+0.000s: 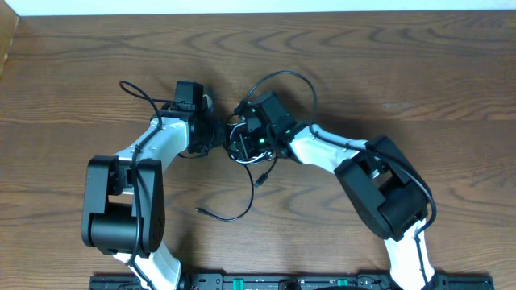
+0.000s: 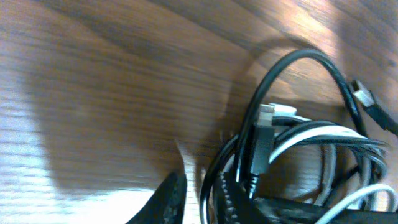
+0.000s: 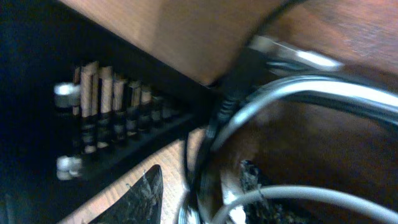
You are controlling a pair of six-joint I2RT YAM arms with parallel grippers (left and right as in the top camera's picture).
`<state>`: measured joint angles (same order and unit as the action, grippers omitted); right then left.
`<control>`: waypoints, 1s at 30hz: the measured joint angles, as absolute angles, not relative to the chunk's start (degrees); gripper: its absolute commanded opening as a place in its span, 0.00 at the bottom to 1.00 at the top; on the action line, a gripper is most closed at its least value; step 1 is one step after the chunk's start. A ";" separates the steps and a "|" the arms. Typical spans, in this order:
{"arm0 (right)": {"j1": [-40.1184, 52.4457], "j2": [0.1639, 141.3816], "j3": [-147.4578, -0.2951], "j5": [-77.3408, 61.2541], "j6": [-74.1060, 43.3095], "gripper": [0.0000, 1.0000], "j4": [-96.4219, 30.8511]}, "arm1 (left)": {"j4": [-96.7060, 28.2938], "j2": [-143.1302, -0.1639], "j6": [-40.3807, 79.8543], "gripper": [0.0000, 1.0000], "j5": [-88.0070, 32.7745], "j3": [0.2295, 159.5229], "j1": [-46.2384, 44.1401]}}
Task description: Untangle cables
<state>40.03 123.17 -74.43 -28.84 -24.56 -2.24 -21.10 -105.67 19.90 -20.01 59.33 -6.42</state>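
- Near the middle of the table (image 1: 403, 64), seen from overhead, the left gripper (image 1: 216, 134) and the right gripper (image 1: 239, 138) meet very close together over a small knot of cables.
- The right arm's own wire makes a wide loop on the far side of the right gripper. Two of the black cable's strands run out of the knot toward the robot's base and lie free on the wood; one ends in a small plug (image 1: 261, 182).
- The white cable (image 2: 311, 134) is inside the same knot. In the left wrist view it bends in pale curves that cross the black strands, just beside the fingertips.
- Left hand: some strands pass between its two dark fingers (image 2: 169, 198), but I cannot tell if they are really pinched or only lying there.
- Right hand: the wrist picture is blurred. Cable strands run between its fingers (image 3: 147, 194), and I cannot tell if the hand is clenched on them or released.
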 measured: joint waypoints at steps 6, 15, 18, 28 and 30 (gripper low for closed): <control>41.01 123.20 -74.41 -26.35 -25.19 0.13 -2.85 | -20.78 -105.71 19.00 0.13 -22.90 59.33 -6.42; 40.97 123.17 -74.41 -23.79 -25.41 0.01 -3.33 | -21.32 -105.71 18.57 0.13 -21.98 59.33 -6.42; 40.16 123.17 -74.41 -25.98 -25.39 0.01 -3.03 | -21.69 -105.71 18.46 0.21 -21.26 59.33 -6.42; 33.67 123.15 -74.41 -37.78 -25.43 0.01 -0.89 | -21.85 -105.69 13.21 0.38 -37.39 59.33 -0.40; 32.69 123.15 -74.39 -41.41 -25.41 0.01 0.99 | -21.82 -105.69 12.51 0.38 -41.58 59.33 1.45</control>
